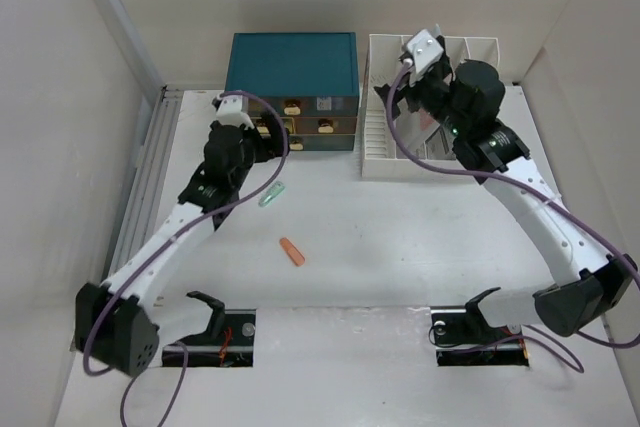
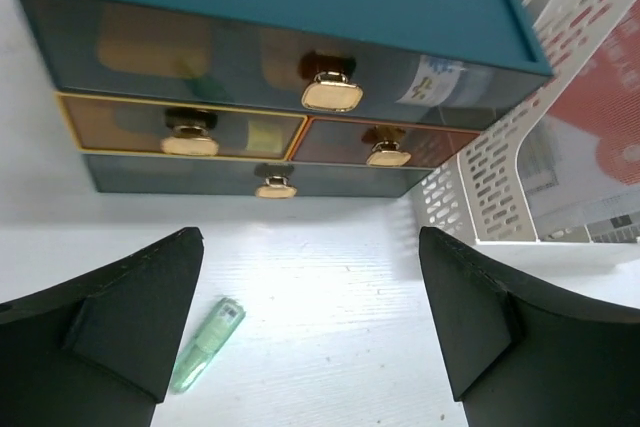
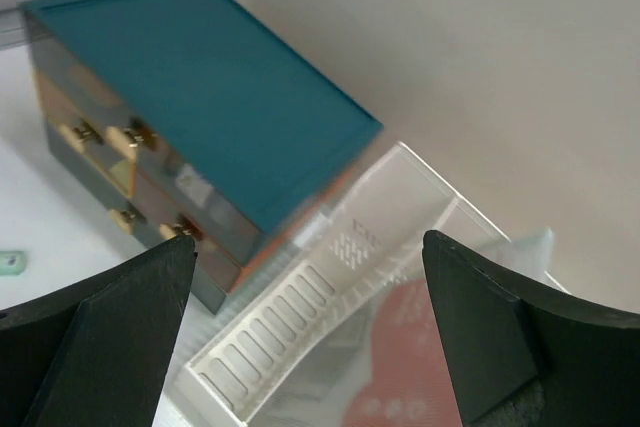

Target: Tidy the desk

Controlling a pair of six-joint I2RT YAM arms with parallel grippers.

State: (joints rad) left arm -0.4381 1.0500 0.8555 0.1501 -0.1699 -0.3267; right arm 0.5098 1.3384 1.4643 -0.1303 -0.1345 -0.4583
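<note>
Left claw (image 2: 310, 252): spread wide, nothing between the black fingers (image 2: 130, 317), hanging over the white worktop (image 1: 400, 247) just near of the teal box-shaped drawer chest with gold knobs (image 1: 292, 67). Faces the chest's front, where all four drawers appear shut (one wide at the top, two small side by side below it, one wide at the bottom).

Right claw (image 3: 308, 247): likewise wide apart and holding nothing, raised above the white slotted plastic file rack (image 1: 372, 147), looking down on the rack and the chest's teal lid.

At the far side of the worktop, chest at left and rack at right, standing just beside each other. In the rack, something red and white, too blurred to name.

Loose on the worktop: a pale green translucent tube (image 2: 207, 344), lying flat near the chest's front, just near of the left claw and beside its left finger in the wrist view, touching neither. Farther toward the near edge, well apart from both claws, a small orange stick (image 1: 292, 251), lying at a slant close to the worktop's middle.
</note>
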